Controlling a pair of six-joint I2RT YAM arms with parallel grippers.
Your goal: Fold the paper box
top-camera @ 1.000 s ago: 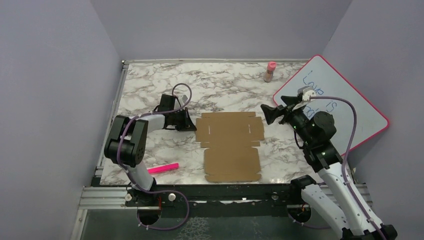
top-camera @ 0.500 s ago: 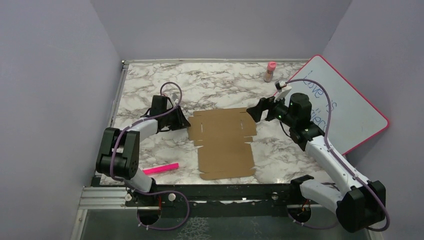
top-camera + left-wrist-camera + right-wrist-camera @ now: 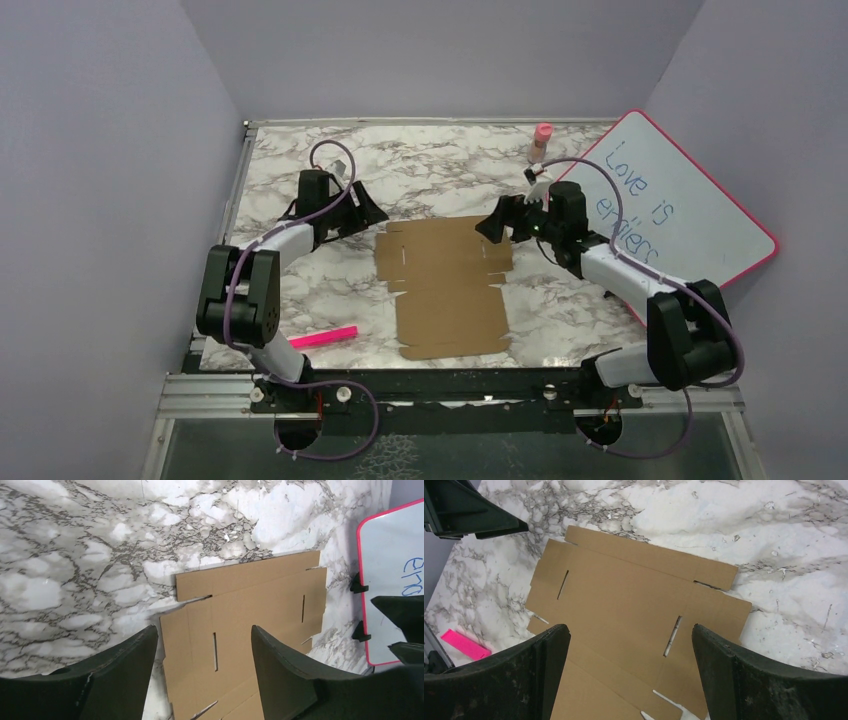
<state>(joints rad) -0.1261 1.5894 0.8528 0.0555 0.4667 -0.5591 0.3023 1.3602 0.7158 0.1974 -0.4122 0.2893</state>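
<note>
The paper box [image 3: 445, 285] lies flat and unfolded on the marble surface [image 3: 440, 170], between the two arms. The left hand [image 3: 372, 212] is near its far left corner, fingers apart, holding nothing. The right hand [image 3: 487, 226] is wide open at the far right corner, also empty.

A lab test booth: plain lavender walls [image 3: 100, 200] enclose a marble-patterned table [image 3: 430, 165] on aluminium rails [image 3: 205, 395].
</note>
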